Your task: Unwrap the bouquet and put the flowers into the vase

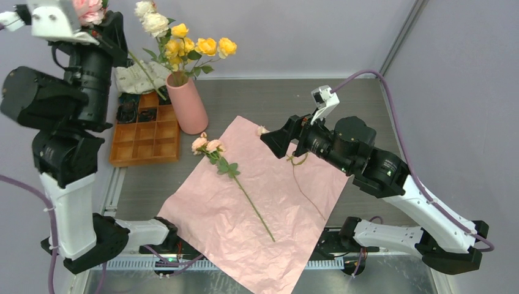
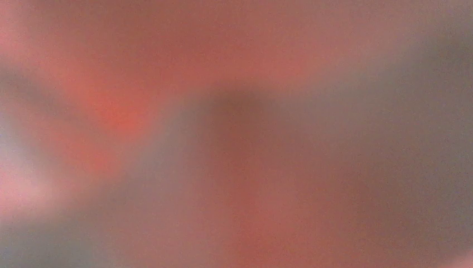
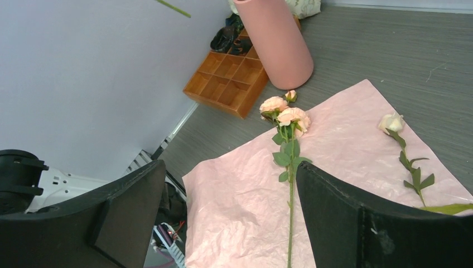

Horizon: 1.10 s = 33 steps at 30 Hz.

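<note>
- Two flowers lie loose on the paper (image 1: 232, 214). A peach spray (image 1: 208, 146) sits on the left with its stem running toward the near edge. A cream bud (image 3: 392, 121) sits on the right, just beside the right gripper (image 1: 273, 136).
- The right gripper hovers high over the far right of the paper, jaws spread wide, nothing between them.
- The left gripper (image 1: 116, 37) is high at far left and looks clenched on a pink rose (image 1: 89, 9). The bloom is up by the wrist and the stem slants down toward the vase (image 1: 186, 107). Its own camera shows only pink blur, so the fingers themselves can't be seen.
- The vase stands upright just beyond the paper's far left corner, with yellow and cream blooms in it.
- Handling, as a judgement: these stems look light, thin and wiry, and they lie flat on soft, crinkled paper that could get pinched along with them.
- The best hold is the bare stem below the leaves. Stay off the blooms, which look soft and easily crushed.
</note>
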Motion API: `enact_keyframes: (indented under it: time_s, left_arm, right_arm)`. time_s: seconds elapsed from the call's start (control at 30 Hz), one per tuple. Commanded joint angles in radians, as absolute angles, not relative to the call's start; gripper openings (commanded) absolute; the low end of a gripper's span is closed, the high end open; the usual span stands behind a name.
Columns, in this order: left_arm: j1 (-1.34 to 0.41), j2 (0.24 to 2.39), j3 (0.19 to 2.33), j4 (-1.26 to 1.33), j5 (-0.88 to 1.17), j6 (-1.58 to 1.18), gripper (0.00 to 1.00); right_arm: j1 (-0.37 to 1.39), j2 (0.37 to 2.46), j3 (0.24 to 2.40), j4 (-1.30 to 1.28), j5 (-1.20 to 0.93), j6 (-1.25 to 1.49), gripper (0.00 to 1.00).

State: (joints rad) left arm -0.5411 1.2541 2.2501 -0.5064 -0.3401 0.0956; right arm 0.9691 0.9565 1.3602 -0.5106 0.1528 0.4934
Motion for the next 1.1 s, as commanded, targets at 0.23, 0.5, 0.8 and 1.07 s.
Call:
enact_keyframes:
  time_s: [0.23,0.5,0.8,1.07]
  left_arm:
    - [-0.534,1.453,2.226,-0.262,-0.598,0.429,0.04]
    - [-0.381,1.522,2.297,-0.311,-0.459,0.251,0.03]
    - [-0.301,1.501,2.299,-0.294,-0.341,0.099,0.04]
    - [-0.232,1.431,2.17,-0.191,-0.246,-0.052,0.03]
  right_arm:
    - [0.972,0.966,1.362,-0.492,0.189,0.468,0.92]
    - [0.971,0.962,1.364,-0.509,0.211,0.449,0.92]
    - [0.972,0.979,1.371,-0.51,0.212,0.428,0.92]
    - [0.972,0.987,1.369,-0.506,0.209,0.422,0.92]
